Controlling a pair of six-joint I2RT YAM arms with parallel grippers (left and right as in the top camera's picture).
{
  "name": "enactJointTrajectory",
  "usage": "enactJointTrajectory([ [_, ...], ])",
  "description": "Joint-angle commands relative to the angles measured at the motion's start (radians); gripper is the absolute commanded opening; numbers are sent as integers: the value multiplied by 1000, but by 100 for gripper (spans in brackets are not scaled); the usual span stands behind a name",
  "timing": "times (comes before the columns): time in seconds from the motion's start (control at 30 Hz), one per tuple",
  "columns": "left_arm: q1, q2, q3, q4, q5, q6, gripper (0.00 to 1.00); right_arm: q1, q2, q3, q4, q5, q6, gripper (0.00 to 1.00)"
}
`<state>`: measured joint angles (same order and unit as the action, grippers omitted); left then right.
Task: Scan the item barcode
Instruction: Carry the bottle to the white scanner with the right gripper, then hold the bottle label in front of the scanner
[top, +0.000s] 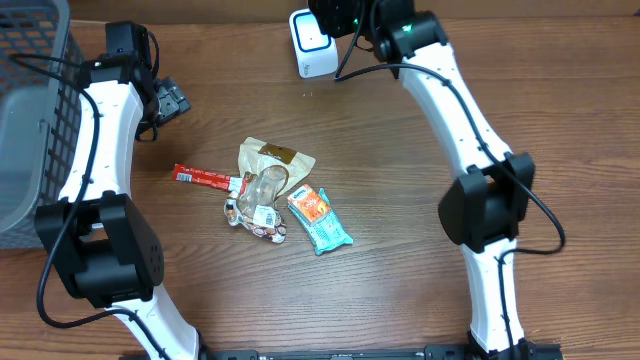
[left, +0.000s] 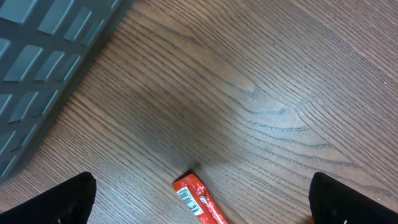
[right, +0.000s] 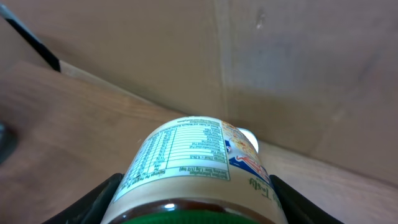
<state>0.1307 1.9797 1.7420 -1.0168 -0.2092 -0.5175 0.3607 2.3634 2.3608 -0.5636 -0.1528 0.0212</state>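
Table: brown wood-grain top that carries everything.
Basket: grey plastic with a grid wall, at the table's left edge towards the far-left corner; its wall fills the upper left of the left wrist view.
Right arm: white links and black joints, reaching from the near edge to the far edge.
Left arm: same build, running along the left side just beside the basket.
Scanner: small white box with a blue-rimmed face, upright at the far edge near the middle.
Jar: the task's thing, cream label and green lid, held at the far edge just right of the scanner; from overhead the gripper hides most of it.
Right gripper: jaws partly spread and clamped on the jar's two sides.
Left gripper: jaws spread as wide as they go, holding nothing, over bare wood near the basket.
Pile: loose goods at the table's middle, well apart from the scanner.
Pouch: cream and brown, on the pile's far side.
Packet: teal with an orange patch, on the pile's right.
Red bar: long wrapper on the pile's left, one end below the left gripper.
Clear wrap: crumpled, at the pile's centre.
Jar writing: a nutrition table in fine print and a red-and-blue logo, both too small to read.
Red bar writing: a barcode on a white patch; digits unreadable.
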Motion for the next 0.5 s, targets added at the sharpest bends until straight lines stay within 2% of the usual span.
enactJointTrajectory([
  [0.0,-6,-5,22,1,4,-6,100,4,70,14,106,-6,-8,4],
  [0.17,-6,-5,22,1,4,-6,100,4,167,14,296,-6,-7,4],
  [0.47,-6,-5,22,1,4,-6,100,4,247,14,503,40,4,4],
])
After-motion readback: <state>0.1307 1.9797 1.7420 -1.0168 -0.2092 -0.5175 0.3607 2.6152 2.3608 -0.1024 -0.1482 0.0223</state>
